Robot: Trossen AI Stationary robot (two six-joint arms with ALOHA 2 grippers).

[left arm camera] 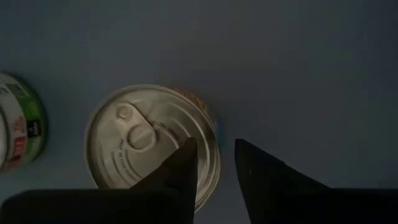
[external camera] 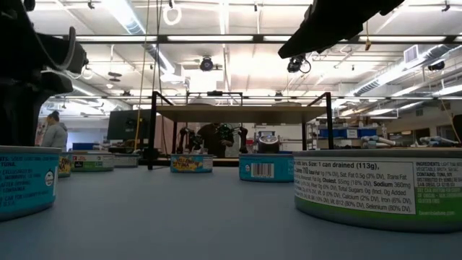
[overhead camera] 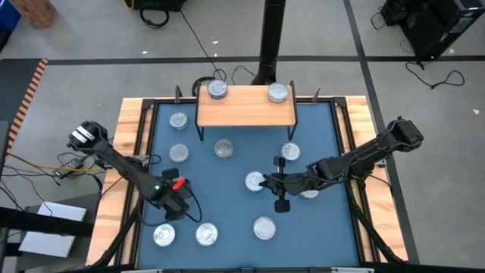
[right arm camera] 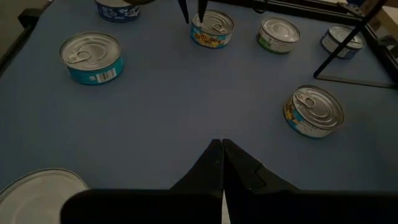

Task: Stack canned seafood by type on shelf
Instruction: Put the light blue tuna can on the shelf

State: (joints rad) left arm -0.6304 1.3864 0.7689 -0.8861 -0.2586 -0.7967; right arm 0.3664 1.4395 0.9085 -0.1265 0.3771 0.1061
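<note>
I have the left gripper (left arm camera: 211,163) low over the near-left part of the blue mat (overhead camera: 227,227), its two fingers parted only narrowly, with one fingertip lying over the lid of a tin (left arm camera: 152,140) and the other out past the rim; nothing is held. In the high view that tin is hidden beneath the gripper, with another tin (overhead camera: 207,234) just beside it. The right gripper (right arm camera: 222,149) hangs over the middle of the mat with its fingers pressed together and empty, close to a tin (overhead camera: 255,181) there. The shelf (overhead camera: 246,108) stands at the far edge with only two tins on it, one near each far corner (overhead camera: 217,90) (overhead camera: 279,93), so most of the sorting is, I judge, still ahead. My worry is the left hand: the gap looks far narrower than the tin, so if I come down like this a fingertip lands on the lid and may skid the tin or shove it into its neighbour. I would want the fingers much wider and centred across it first. Later, carrying to the shelf, the thin black legs could catch the arm, and a tin set near the board's edge could slide off.
</note>
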